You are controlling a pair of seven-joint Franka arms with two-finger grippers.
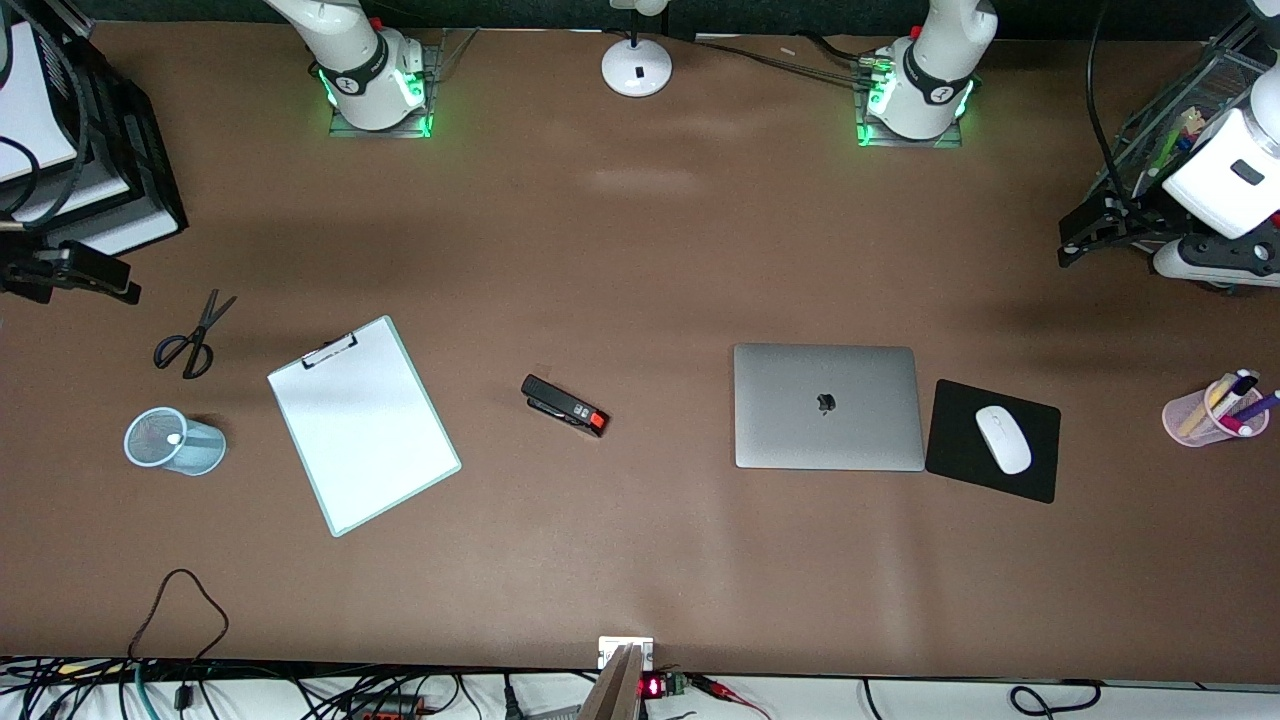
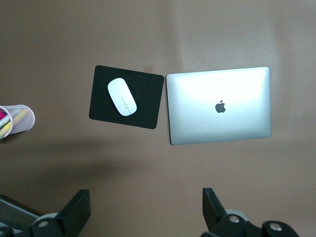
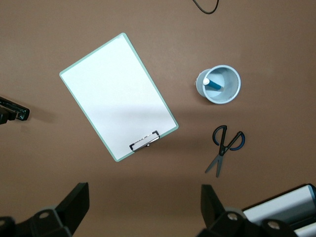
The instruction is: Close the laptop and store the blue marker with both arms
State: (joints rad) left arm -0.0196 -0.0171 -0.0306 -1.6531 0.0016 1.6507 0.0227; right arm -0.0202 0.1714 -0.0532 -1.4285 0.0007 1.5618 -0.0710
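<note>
Laptop: the laptop (image 1: pixel 828 406) lies flat on the table (image 1: pixel 640 250) with its lid shut, the dark logo facing up, toward the left arm's end.
Mouse pad: a black mouse pad (image 1: pixel 960 470) sits just beside the laptop, nearly touching its edge, with a white mouse (image 1: pixel 1002 439) on it.
Blue marker: the blue marker (image 3: pixel 213 84) stands tilted inside the pale blue cup (image 1: pixel 196 447), whitish end up (in the front view only that pale tip shows, so the barrel colour is read from the right wrist view).
Blue cup: it stands toward the right arm's end, nearer the front camera than the scissors (image 1: pixel 193 336) and beside the clipboard (image 1: pixel 363 424).
Left gripper: the left gripper (image 2: pixel 143 212) hangs high over bare table, its fingers spread wide with nothing between them; the laptop and mouse pad lie well apart from the fingertips.
Right gripper: the right gripper (image 3: pixel 144 210) is likewise raised, fingers fully parted and empty; the cup with the marker lies well clear of them, and the clipboard and scissors lie on the table below.
Stapler: a black stapler (image 1: pixel 564 405) with a red end lies between clipboard and laptop.
Pink cup: a pink cup (image 1: pixel 1200 417) of pens stands upright at the left arm's end.
</note>
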